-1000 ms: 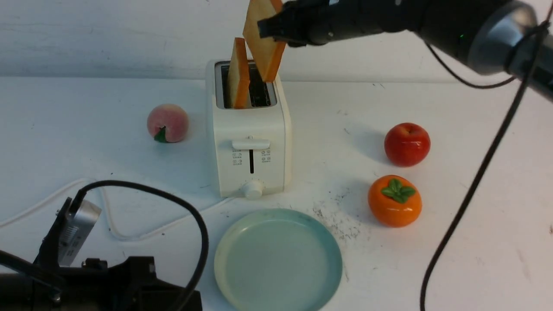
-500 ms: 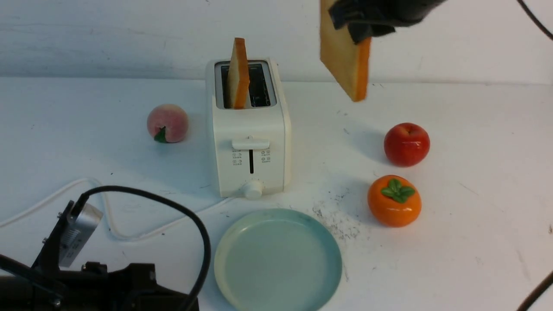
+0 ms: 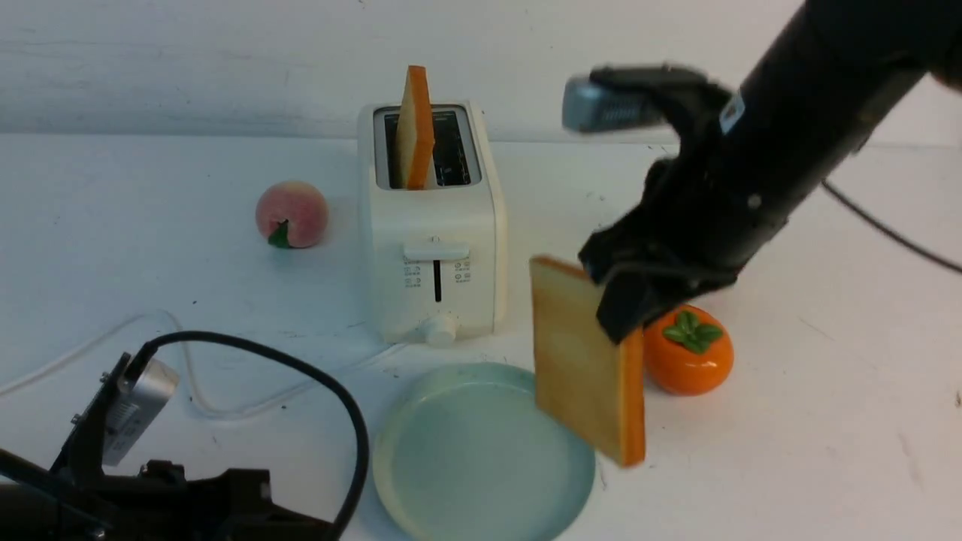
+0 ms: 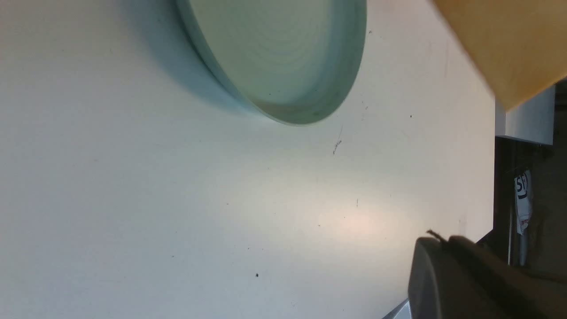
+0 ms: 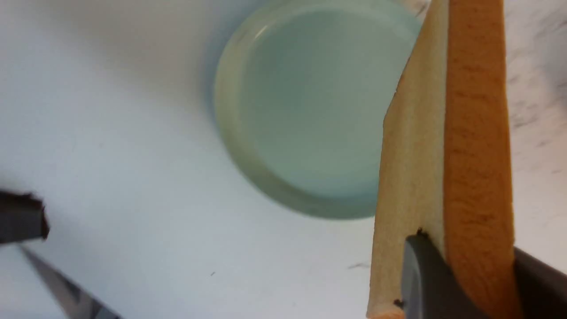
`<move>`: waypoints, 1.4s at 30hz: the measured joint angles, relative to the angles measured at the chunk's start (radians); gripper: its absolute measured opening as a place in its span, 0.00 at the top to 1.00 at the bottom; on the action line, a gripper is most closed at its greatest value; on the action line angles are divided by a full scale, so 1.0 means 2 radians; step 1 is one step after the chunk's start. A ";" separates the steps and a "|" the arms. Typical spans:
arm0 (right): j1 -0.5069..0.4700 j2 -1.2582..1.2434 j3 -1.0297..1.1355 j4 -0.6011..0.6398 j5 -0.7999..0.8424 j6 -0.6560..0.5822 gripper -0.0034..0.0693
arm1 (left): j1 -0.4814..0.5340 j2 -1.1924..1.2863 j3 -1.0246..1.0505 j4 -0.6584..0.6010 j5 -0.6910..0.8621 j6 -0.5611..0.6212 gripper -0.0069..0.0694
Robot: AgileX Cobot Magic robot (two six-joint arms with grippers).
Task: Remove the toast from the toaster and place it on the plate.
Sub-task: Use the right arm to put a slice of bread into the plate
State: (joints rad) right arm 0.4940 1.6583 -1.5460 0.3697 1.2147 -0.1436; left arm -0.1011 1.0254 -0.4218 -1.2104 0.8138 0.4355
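Front view shows the toaster (image 3: 436,225); right wrist view shows jaws gripping toast (image 5: 474,133).

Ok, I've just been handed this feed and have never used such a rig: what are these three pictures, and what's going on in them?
It is a robot with two arms, each ending in a grasping tool. The wide picture looks forward from between the arms. The other two come from cameras on the left and right wrists. On the white table stand a toaster with one slice of toast in its left slot, a pale green plate in front of it, a peach and an orange fruit. The right tool is shut on a second slice, holding it upright near the plate's right rim, not yet laid down. The left tool is shut, empty, low at the near left.
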 joint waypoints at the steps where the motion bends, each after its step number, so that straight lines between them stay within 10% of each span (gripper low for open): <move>1: 0.000 -0.001 0.028 0.029 -0.019 -0.023 0.78 | 0.000 0.000 0.000 0.001 -0.001 0.000 0.91; 17: 0.000 -0.003 0.121 0.201 -0.127 -0.164 0.78 | 0.000 0.000 0.000 0.002 -0.025 0.000 0.90; 42: 0.000 0.095 0.121 0.204 -0.150 -0.191 0.78 | 0.000 0.000 0.000 0.002 -0.038 0.000 0.87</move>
State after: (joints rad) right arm 0.4940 1.8490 -1.3034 0.7775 0.9151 -0.5262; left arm -0.1011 1.0254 -0.4218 -1.2069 0.7387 0.4355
